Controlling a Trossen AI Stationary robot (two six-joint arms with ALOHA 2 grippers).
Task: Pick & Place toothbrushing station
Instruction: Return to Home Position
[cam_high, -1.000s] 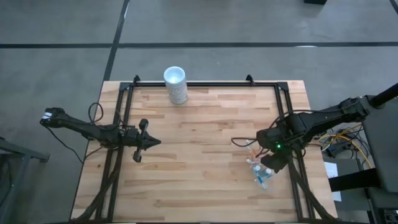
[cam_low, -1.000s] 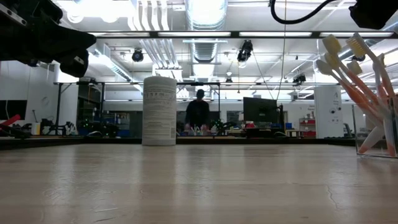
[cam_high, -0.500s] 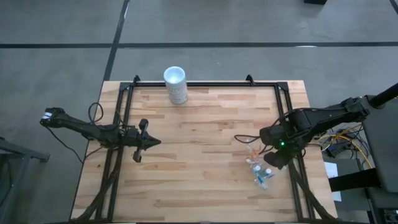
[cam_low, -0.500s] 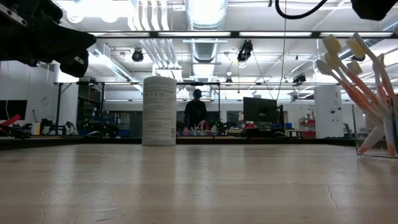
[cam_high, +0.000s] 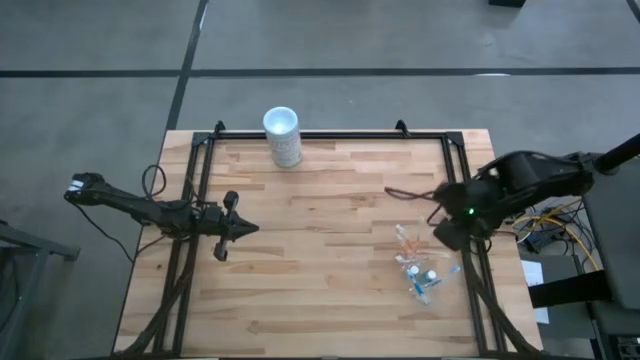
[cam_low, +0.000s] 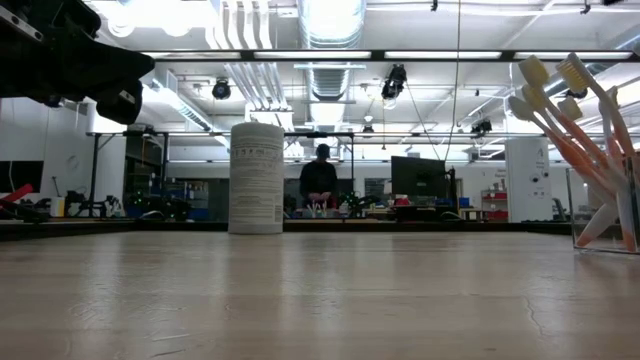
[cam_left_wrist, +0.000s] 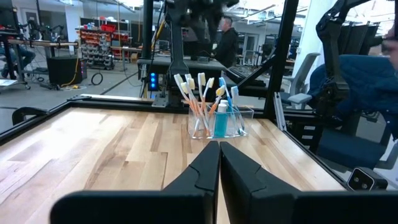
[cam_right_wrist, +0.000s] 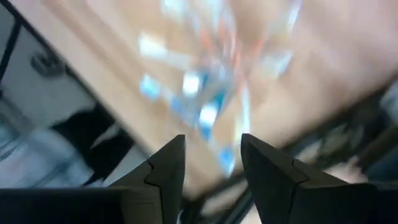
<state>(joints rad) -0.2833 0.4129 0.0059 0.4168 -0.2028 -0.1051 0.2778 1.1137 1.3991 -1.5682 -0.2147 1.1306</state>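
The toothbrushing station (cam_high: 416, 266), a see-through holder with orange-and-white and blue-and-white toothbrushes, stands by its base on the wooden table near the right edge. It also shows in the low view (cam_low: 592, 150), in the left wrist view (cam_left_wrist: 214, 116) and, blurred, in the right wrist view (cam_right_wrist: 205, 93). My right gripper (cam_high: 448, 237) is open and empty. It hangs above the table, just to the right of the station and a little farther back (cam_right_wrist: 211, 158). My left gripper (cam_high: 243, 229) is shut and empty at the table's left side (cam_left_wrist: 219, 152), pointing toward the station.
A tall opaque white cup (cam_high: 282, 136) stands at the table's far edge, left of centre (cam_low: 257, 177). A dark metal frame (cam_high: 320, 137) runs around the table top. A person stands far off in the room behind (cam_low: 320, 180).
My right gripper has drawn away from the station, going up and toward the table's right and far edges; its arm has left the top of the low view. The station stays standing where it was.
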